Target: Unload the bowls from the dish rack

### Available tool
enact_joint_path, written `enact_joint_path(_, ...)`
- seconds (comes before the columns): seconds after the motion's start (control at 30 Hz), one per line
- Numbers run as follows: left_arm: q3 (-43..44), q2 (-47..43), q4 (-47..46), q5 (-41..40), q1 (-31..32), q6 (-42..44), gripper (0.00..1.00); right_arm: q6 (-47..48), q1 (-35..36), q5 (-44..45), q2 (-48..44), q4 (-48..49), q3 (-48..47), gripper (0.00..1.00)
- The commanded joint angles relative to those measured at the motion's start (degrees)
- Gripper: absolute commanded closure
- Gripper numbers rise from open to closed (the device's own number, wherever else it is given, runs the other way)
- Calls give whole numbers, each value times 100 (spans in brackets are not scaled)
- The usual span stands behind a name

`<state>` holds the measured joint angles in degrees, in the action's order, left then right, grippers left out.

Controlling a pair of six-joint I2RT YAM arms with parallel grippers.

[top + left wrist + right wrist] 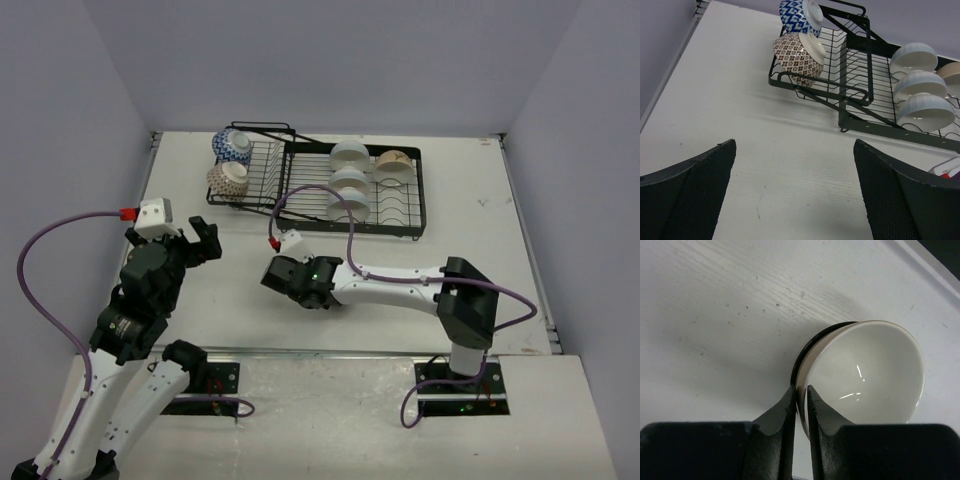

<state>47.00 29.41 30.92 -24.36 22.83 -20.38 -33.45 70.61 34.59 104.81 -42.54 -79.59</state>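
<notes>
Glossy ceramic bowl (865,375), black wire rack (330,195)

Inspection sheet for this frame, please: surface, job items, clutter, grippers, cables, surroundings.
Surface: white table, faintly speckled.
Job's things: black wire dish rack holds a blue-and-white patterned bowl, a brown patterned bowl, three white ribbed bowls and at least one tan bowl; a cream bowl with a dark band is out of it.
Clutter: nothing seen.
Grippers: left gripper open, empty; right gripper shut on the cream bowl's rim.
Cables: purple cables along both arms.
Surroundings: pale walls.
</notes>
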Motion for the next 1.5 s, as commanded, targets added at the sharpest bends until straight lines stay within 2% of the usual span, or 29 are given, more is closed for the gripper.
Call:
enact_joint_path(0.0, -33, 21, -227, 37, -33, 78, 0, -83, 41, 338, -461, 203, 40, 84)
enact_joint_path(0.13, -33, 21, -227, 37, -33, 78, 0, -83, 58, 338, -541, 177, 49, 78)
enact_joint_path(0.3, -33, 12, -226, 37, -33, 78, 0, -30, 85, 312, -532, 124, -4, 77)
enact_joint_path(0.4, -33, 12, -218, 37, -33, 78, 0, 14, 93, 285, -410, 124, -4, 81)
enact_joint_path(0.5, -33, 3, -226, 37, -33, 78, 0, 14, 85, 285, -208, 1, -118, 94)
enact_joint_path(0.67, -42, -14, -226, 37, -33, 78, 0, 40, 85, 233, -189, -8, -144, 97)
enact_joint_path(0.87, -33, -5, -226, 28, -33, 78, 0, 41, 85, 180, -181, -52, -162, 94)
enact_joint_path(1.0, -42, -5, -226, 28, -33, 78, 0, 14, 85, 153, -373, -61, -188, 83)
enact_joint_path(1.07, -33, -5, -226, 28, -33, 78, 0, 58, 93, 127, -523, -43, -188, 80)
enact_joint_path(1.17, -33, -5, -226, 28, -33, 78, 0, 207, 93, 92, -962, 106, -171, 70)
enact_joint_path(1.23, -33, 3, -226, 28, -33, 78, 0, 347, 85, 75, -1277, 159, -214, 59)
enact_joint_path(1.27, -33, 3, -226, 28, -33, 78, 0, 392, 85, 100, -1358, 159, -258, 59)
enact_joint_path(1.3, -33, 3, -218, 19, -33, 78, 0, 444, 67, 196, -1428, 159, -363, 51)
enact_joint_path(1.33, -33, 3, -226, 10, -33, 78, 0, 532, 41, 223, -1568, 150, -416, 48)
enact_joint_path(1.43, -33, -5, -209, 1, -33, 78, 0, 647, -467, -83, -1841, 263, -514, 31)
enact_joint_path(1.47, -33, -5, -209, -7, -33, 78, 0, 682, -1009, -258, -2120, 403, -453, 24)
